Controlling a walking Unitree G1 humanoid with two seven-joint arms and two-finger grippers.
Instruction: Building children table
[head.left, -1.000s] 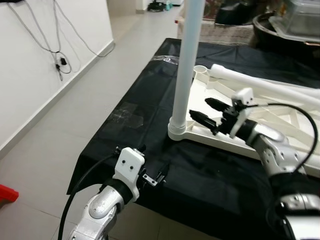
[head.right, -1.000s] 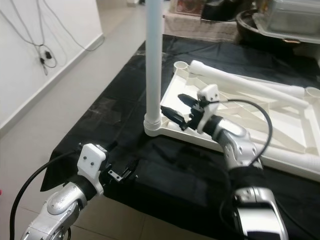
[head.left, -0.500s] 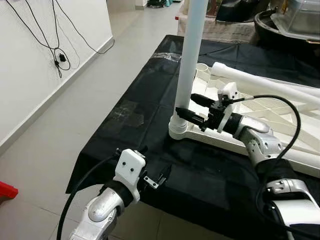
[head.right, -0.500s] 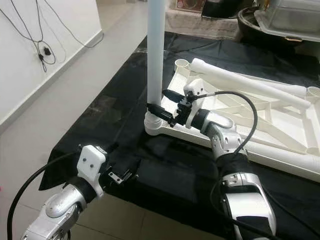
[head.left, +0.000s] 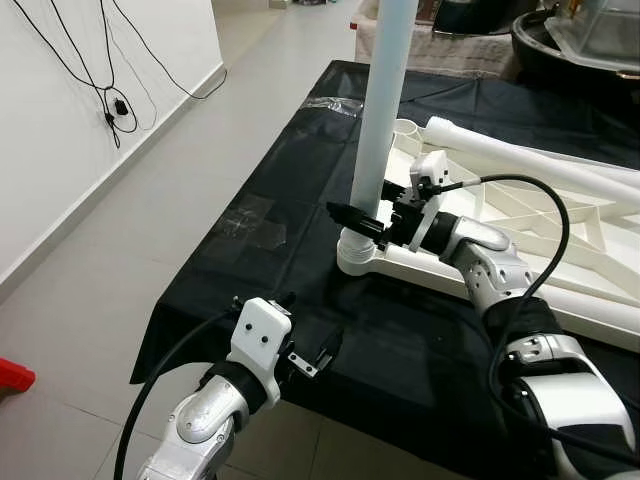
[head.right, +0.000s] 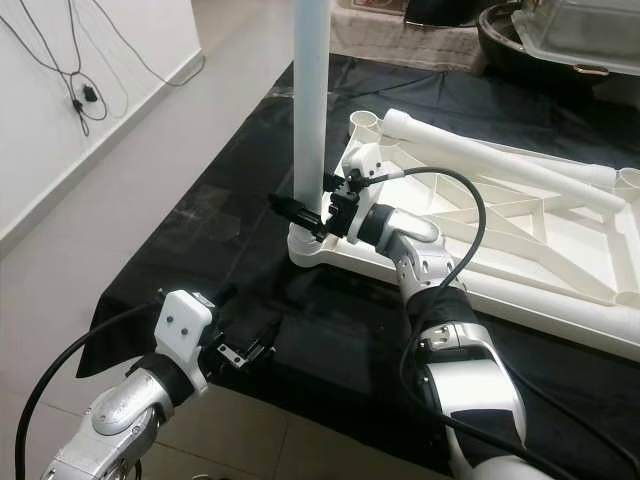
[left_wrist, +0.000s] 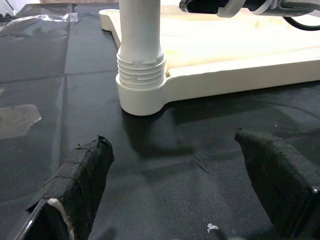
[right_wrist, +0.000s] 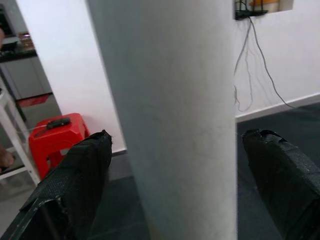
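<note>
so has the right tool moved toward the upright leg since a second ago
Yes. The right tool has reached forward from over the tabletop frame to the upright white leg, and its open fingers now straddle the leg just above the corner socket.

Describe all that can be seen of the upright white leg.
The leg is a smooth white tube, plastic by its look, standing upright in a ribbed corner socket of the white tabletop, which lies on a black cloth. Its top runs out of frame. The open right gripper straddles it just above the socket.
</note>
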